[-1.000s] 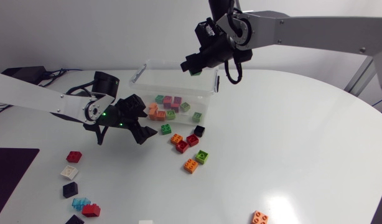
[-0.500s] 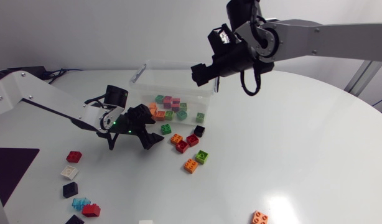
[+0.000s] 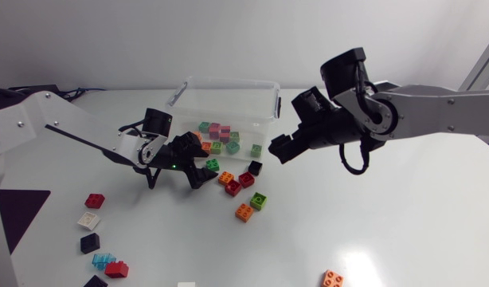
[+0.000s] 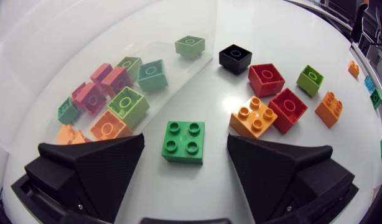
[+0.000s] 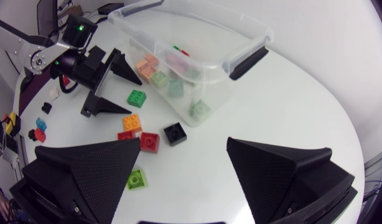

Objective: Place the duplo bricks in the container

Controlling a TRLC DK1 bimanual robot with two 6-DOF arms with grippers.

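Note:
A green duplo brick (image 4: 184,142) lies on the white table between the fingers of my left gripper (image 4: 185,138), which is open and does not touch it. In the head view this gripper (image 3: 195,169) sits just left of the green brick (image 3: 213,165), in front of the clear container (image 3: 228,82). The container holds several bricks in pink, green and orange. My right gripper (image 3: 286,149) hangs open and empty to the right of the container, above the table. From the right wrist view it (image 5: 183,149) looks down on the black brick (image 5: 175,132) and the container (image 5: 241,59).
Loose bricks lie right of the green one: orange (image 3: 226,177), two red (image 3: 233,187), black (image 3: 255,167), lime (image 3: 258,200), orange (image 3: 244,211). A second group with a red brick (image 3: 94,200) and a white one (image 3: 88,221) lies front left. An orange brick (image 3: 333,278) sits near the front edge.
My right gripper has opened and swung from above the container down to its right. My left gripper has slid right, bringing the green brick between its fingers.

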